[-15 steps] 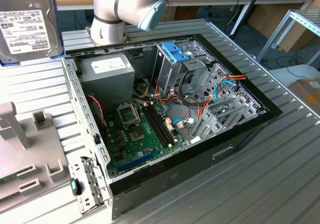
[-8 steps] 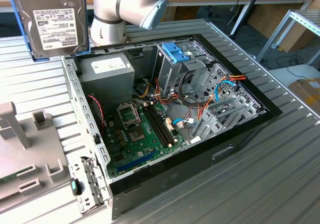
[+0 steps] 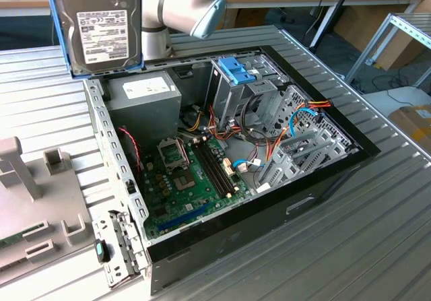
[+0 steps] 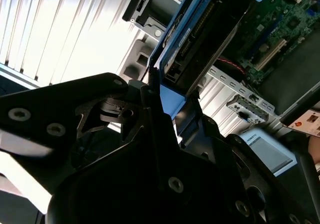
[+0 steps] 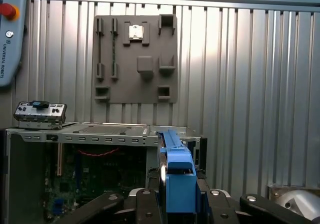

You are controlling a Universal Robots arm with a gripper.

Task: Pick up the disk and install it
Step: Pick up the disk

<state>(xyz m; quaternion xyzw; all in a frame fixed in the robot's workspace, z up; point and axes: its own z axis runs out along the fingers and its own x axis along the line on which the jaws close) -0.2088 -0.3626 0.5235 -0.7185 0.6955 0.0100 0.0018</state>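
At the exterior view's left, a grey fixture tray [image 3: 27, 200] lies on the ribbed counter [image 3: 377, 233]. Further right and higher, the disk [image 3: 108, 25] hangs upright over the back corner of the open computer case [image 3: 236, 237]. Its long axis is near vertical, and it is apart from the chassis rim. In the first wrist view the pincer [image 5: 178, 204] is clamped onto the end of its blue carrier from both sides. The drive cage [image 3: 232, 99], topped by a blue latch [image 3: 237, 71], stands lower and to the disk's right, past the power supply [image 3: 145, 92]. The air between looks free, though cables [image 3: 269, 136] crowd the cage's motherboard side.
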